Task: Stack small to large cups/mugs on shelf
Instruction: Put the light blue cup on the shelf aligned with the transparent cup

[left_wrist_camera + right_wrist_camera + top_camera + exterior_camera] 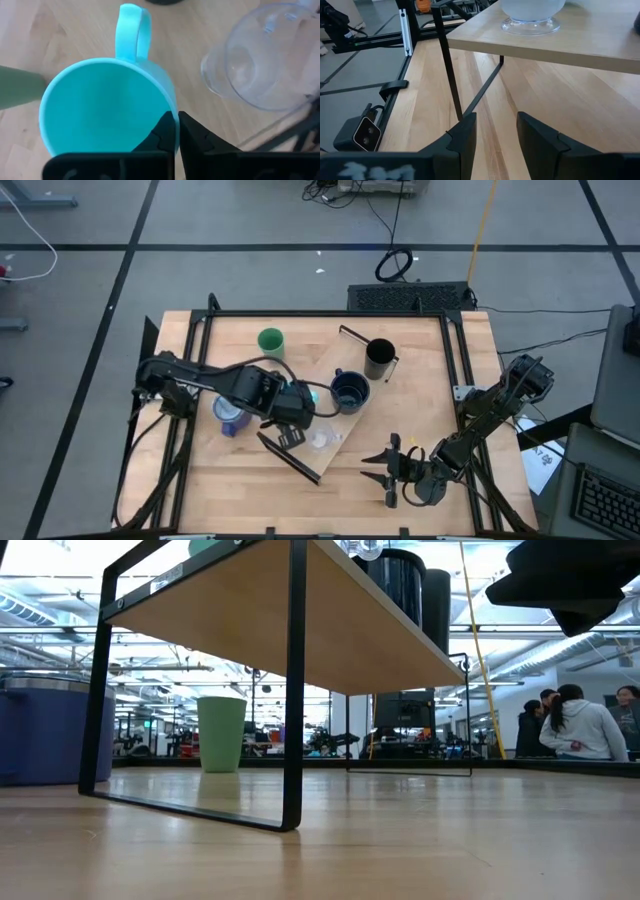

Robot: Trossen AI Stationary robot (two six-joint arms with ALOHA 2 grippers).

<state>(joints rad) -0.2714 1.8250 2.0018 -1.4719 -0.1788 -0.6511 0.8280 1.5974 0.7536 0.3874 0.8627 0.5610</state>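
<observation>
Cyan mug pinched at the rim, on the shelf

Left gripper (176, 131) clamped shut on the cyan handled mug (107, 107), fingers closed through the rim wall about a quarter turn round from the handle. Mug set upright on the shelf (405, 340), just beside the tiny clear cup (321, 439) near the board's close end. Looks light and rigid, likely smooth plastic or glazed ceramic, so probably slippery under a thin rim pinch and apt to swing; best kept level, with a rim-wall hold as now or through the handle loop. Clear cup probably very light and easily knocked over. Wide navy mug (349, 391) and tall black cup (379, 359) already on the shelf; green tumbler (270, 341) and blue-purple mug (230, 416) on the table beside it. Right gripper (393, 471) parked at the table's near edge, fingers apart, holding nothing
</observation>
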